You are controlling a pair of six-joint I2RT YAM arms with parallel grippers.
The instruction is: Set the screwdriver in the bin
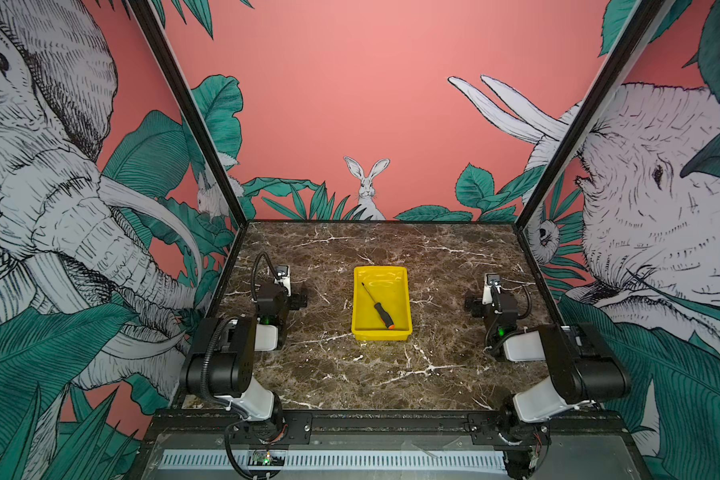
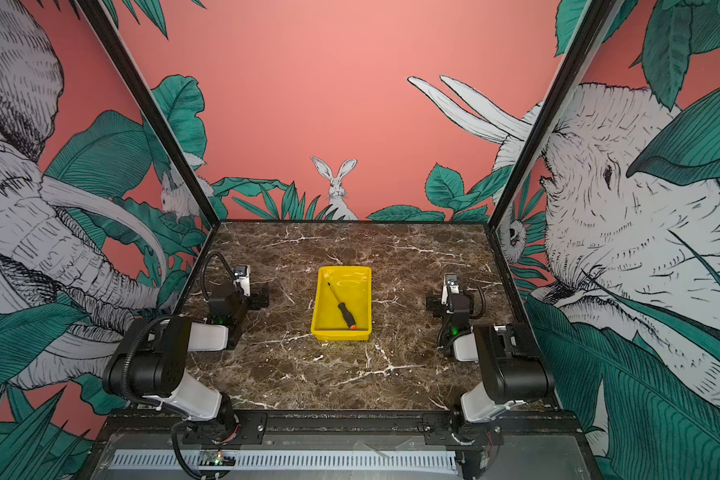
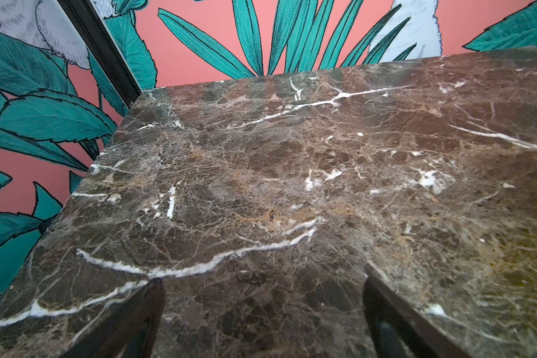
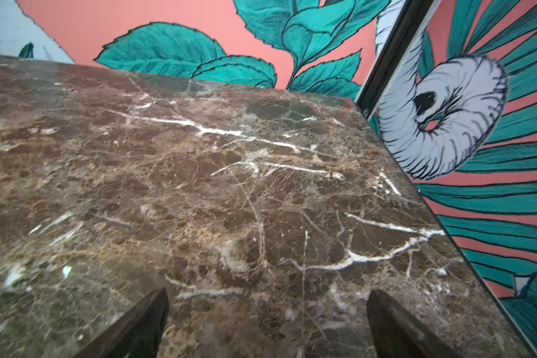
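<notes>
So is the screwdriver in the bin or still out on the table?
In. The screwdriver lies flat inside the yellow bin in both top views, its orange butt at the near wall, no gripper touching it.

A dark brown marble table (image 1: 391, 374) veined with white carries the scene. Directly on it, near the middle in both top views, sits a shallow rectangular bright yellow plastic bin (image 1: 406, 303) (image 2: 365, 303), its long sides running away from the near edge.
</notes>
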